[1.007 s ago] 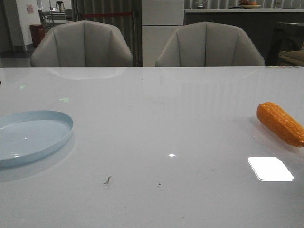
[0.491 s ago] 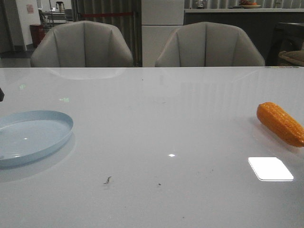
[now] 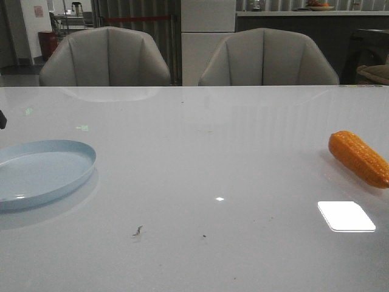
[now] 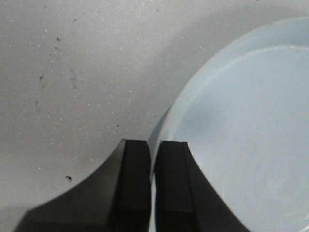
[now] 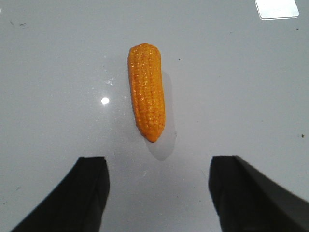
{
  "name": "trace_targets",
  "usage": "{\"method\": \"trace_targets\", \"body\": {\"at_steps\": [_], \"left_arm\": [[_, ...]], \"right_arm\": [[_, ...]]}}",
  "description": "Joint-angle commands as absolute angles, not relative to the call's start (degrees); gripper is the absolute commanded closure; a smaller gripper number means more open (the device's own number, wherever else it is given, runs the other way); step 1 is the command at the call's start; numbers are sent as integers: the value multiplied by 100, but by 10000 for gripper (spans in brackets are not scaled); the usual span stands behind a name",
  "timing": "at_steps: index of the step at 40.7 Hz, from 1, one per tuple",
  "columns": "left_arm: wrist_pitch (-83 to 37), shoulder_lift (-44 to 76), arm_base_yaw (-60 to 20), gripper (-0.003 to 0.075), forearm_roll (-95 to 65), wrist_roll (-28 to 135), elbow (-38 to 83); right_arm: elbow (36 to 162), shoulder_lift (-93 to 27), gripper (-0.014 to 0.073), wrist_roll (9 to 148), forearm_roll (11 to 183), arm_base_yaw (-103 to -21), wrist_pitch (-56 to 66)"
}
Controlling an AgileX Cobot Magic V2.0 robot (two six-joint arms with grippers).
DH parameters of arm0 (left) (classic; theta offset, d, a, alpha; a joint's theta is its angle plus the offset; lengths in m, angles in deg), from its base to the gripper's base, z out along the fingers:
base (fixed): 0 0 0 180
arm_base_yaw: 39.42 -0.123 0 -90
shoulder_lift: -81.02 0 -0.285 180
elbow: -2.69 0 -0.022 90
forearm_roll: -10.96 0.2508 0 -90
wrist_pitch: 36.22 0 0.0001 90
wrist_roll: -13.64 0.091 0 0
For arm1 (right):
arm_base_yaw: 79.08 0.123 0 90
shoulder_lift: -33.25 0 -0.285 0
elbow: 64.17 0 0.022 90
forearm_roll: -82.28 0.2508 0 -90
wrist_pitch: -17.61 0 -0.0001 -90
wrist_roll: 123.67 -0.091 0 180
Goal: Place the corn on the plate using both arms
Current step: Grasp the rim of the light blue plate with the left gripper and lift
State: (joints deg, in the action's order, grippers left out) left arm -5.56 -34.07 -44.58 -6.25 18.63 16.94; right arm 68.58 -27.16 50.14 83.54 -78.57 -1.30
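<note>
The pale blue plate [image 3: 42, 173] lies at the table's left edge. In the left wrist view my left gripper [image 4: 152, 145] is shut on the plate [image 4: 241, 121], its rim pinched between the two black fingers. Only a dark sliver of that arm [image 3: 2, 119] shows in the front view. The orange corn [image 3: 358, 158] lies on the table at the far right. My right gripper [image 5: 159, 162] hangs open above the table, its fingers wide apart, with the corn [image 5: 146, 96] just beyond the fingertips, tapered end pointing toward them. Nothing sits between the right fingers.
Two grey chairs [image 3: 106, 58] [image 3: 267, 58] stand behind the table's far edge. A bright square light reflection [image 3: 346, 216] sits on the glossy white table [image 3: 213, 158] near the corn. Small dark specks [image 3: 137, 230] mark the front middle.
The plate has shifted slightly to the right and its far rim sits a little differently. The corn has not moved.
</note>
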Motion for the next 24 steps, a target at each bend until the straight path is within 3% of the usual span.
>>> {"method": "trace_targets", "body": {"at_steps": [1, 24], "left_arm": [[-696, -3094, -4448, 627, -704, 1842, 1434], [708, -2907, -4101, 627, -1410, 1842, -159]], "right_arm": [[7068, -2683, 43, 5047, 8287, -7878, 258], [7068, -2683, 43, 5047, 8287, -7878, 258]]}}
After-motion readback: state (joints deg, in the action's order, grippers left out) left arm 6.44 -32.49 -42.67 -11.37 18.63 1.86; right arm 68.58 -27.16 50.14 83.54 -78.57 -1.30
